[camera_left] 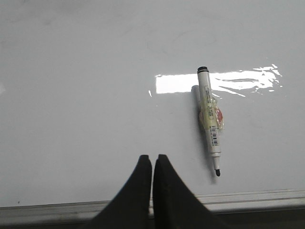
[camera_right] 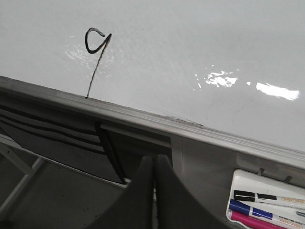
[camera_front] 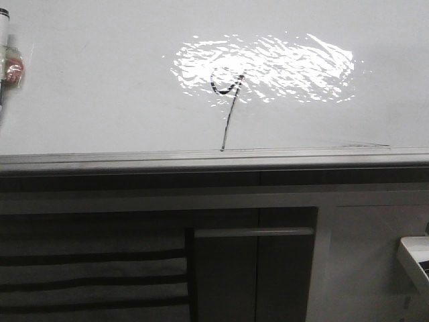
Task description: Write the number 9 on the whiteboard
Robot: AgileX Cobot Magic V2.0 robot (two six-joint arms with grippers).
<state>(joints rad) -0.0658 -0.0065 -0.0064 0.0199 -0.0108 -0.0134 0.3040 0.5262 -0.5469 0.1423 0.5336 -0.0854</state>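
the large glossy white-grey whiteboard point(camera_front: 100, 80) lies flat, bounded on its near side by a grey metal edge rail point(camera_front: 214, 158). the number 9 point(camera_front: 228, 100), a thin black hand-drawn mark, sits near the board's middle in the front view, its small loop inside the bright rippled light reflection point(camera_front: 268, 67) and its long slanted tail running down to touch the rail. wide bare board surface lies open on both sides of the mark. a white uncapped marker pen point(camera_left: 209, 121) with a black tip rests on the board at its far left, well apart from the mark. the left hand point(camera_left: 152, 164) hangs over the rail, clenched on nothing, its tips near the pen but apart from it. the right hand point(camera_right: 155, 164) hangs off the board beyond the rail, clenched on nothing, above the grey cabinet with dark slats point(camera_right: 62, 138). a white tray of markers point(camera_right: 267, 200) stands beside it.
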